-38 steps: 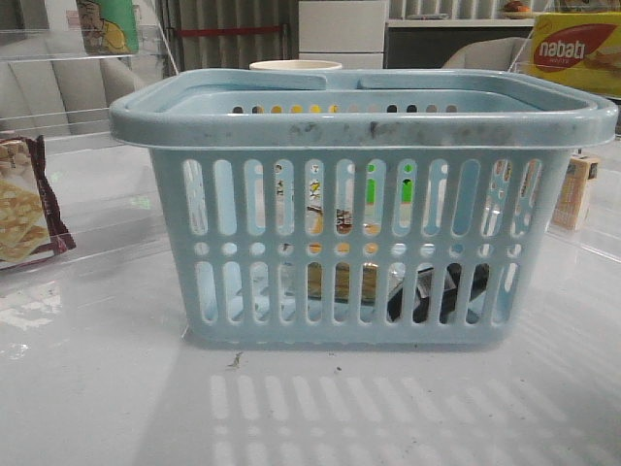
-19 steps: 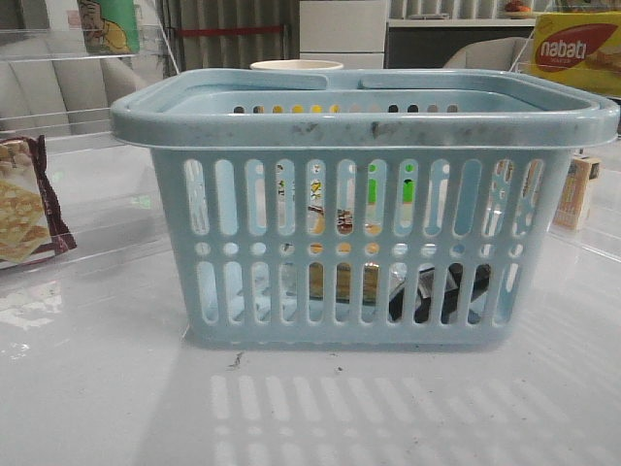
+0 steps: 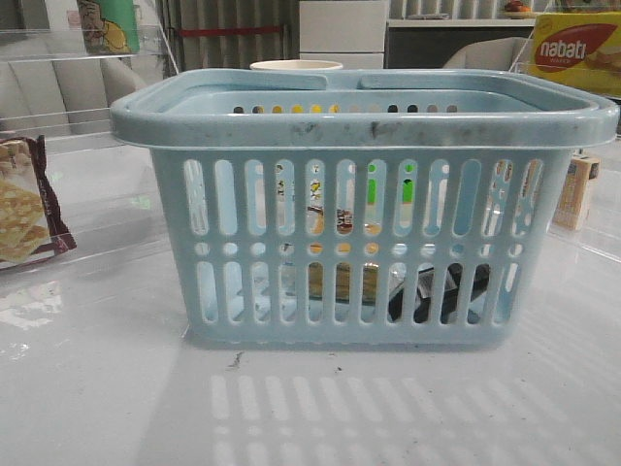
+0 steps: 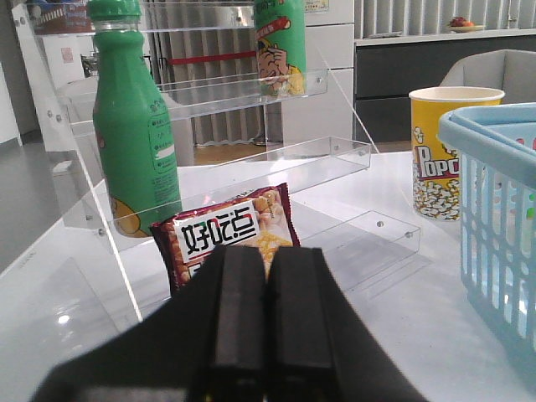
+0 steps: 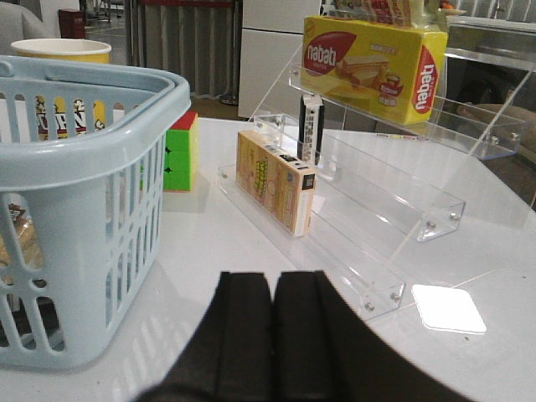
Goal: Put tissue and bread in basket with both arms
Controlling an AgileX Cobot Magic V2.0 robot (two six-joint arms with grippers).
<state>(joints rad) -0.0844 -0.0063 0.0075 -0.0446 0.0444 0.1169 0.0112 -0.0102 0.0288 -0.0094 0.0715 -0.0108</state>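
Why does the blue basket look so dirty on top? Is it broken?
Not broken, as far as these views show. The basket has dark scuff marks smeared along its front rim, and a few dark specks lie on the table just in front of it. Nothing looks spilled or tipped over.

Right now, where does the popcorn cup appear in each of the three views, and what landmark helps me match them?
Front view: only the cream rim of the popcorn cup shows, top centre, behind the basket.
Left wrist view: the whole yellow cup stands at the right, just beside the basket's rim.
Right wrist view: its rim peeks over the basket's far edge, top left.
Shared landmark: the light-blue basket.
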